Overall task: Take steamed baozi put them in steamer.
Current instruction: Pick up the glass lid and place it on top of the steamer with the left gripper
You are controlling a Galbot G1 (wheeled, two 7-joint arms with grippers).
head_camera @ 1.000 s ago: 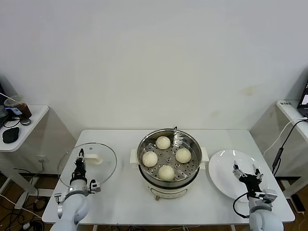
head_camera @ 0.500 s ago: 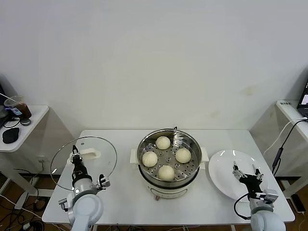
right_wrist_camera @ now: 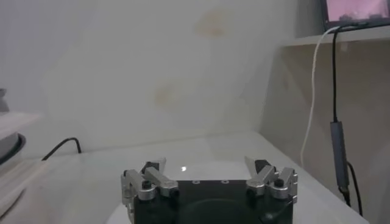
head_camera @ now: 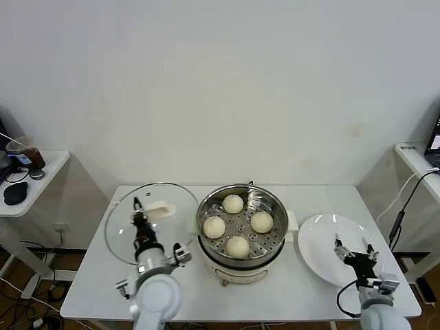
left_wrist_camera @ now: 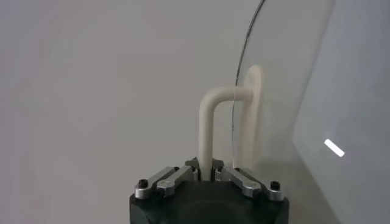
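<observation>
Several cream-white steamed baozi (head_camera: pixel 238 246) lie on the perforated floor of the steel steamer (head_camera: pixel 200 221), which stands mid-table on its cream base. My left gripper (head_camera: pixel 139 214) is shut on the cream handle (head_camera: pixel 159 207) of the round glass lid (head_camera: pixel 122 230) and holds it tilted above the table, just left of the steamer. In the left wrist view the jaws (left_wrist_camera: pixel 206 168) pinch the handle bar (left_wrist_camera: pixel 207 125), with the glass (left_wrist_camera: pixel 286 91) behind it. My right gripper (head_camera: pixel 356 251) stands open and empty over the white plate (head_camera: pixel 322 234); the right wrist view shows its jaws (right_wrist_camera: pixel 205 163) spread wide.
The white table (head_camera: pixel 302 289) ends close in front of both arms. A side table (head_camera: pixel 27 185) at the far left carries a cup and a dark mouse. A cable (head_camera: pixel 402 206) hangs by the shelf at the far right.
My left gripper has lifted the glass lid and carried it to the right, up beside the steamer. The right gripper stays over the plate.
</observation>
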